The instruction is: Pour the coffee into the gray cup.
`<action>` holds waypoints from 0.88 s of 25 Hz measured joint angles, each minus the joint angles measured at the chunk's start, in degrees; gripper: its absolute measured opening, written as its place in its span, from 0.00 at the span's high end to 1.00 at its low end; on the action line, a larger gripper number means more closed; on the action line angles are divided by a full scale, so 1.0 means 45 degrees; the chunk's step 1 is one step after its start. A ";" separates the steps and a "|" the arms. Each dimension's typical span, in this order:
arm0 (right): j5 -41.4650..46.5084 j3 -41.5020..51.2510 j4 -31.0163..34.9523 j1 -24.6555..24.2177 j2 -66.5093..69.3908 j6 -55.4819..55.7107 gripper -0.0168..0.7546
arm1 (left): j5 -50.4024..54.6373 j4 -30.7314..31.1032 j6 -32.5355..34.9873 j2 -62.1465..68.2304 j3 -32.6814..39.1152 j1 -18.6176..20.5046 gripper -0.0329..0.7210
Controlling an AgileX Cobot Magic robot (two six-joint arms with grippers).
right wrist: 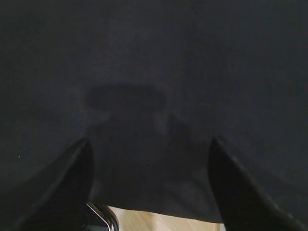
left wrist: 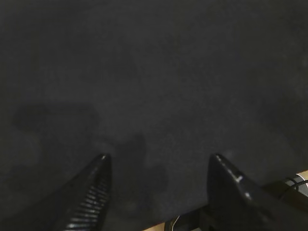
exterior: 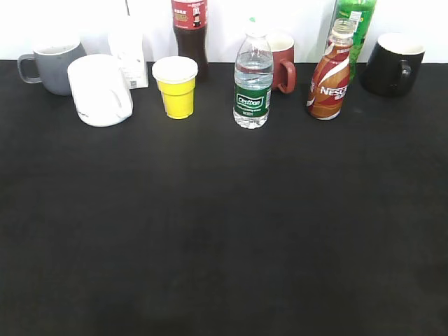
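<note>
opening step, nothing grasped: left gripper and right gripper released over bare cloth; next, reach coffee bottle, then gray cup.

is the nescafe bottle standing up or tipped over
Upright: the coffee bottle stands on its base on the black table, neck pointing up.

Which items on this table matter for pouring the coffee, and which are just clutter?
Job items: Nescafe coffee bottle; gray cup.

Clutter: white mug; yellow cup; water bottle; red mug; cola bottle; green soda bottle; black mug; white carton.
</note>
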 joint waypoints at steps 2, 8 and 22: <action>0.0000 0.0000 0.0000 0.0000 0.0000 0.0000 0.23 | 0.0000 0.0000 0.0000 0.0000 0.0000 0.0000 0.32; 0.0000 0.0000 0.0011 0.0000 0.0000 0.0000 0.23 | 0.0023 0.0000 0.0000 0.0000 0.0000 0.0000 0.33; -0.0019 0.0000 0.0040 -0.3108 -0.4426 0.0000 0.23 | 0.0060 -0.0014 0.0000 -0.5017 0.0000 0.5065 0.50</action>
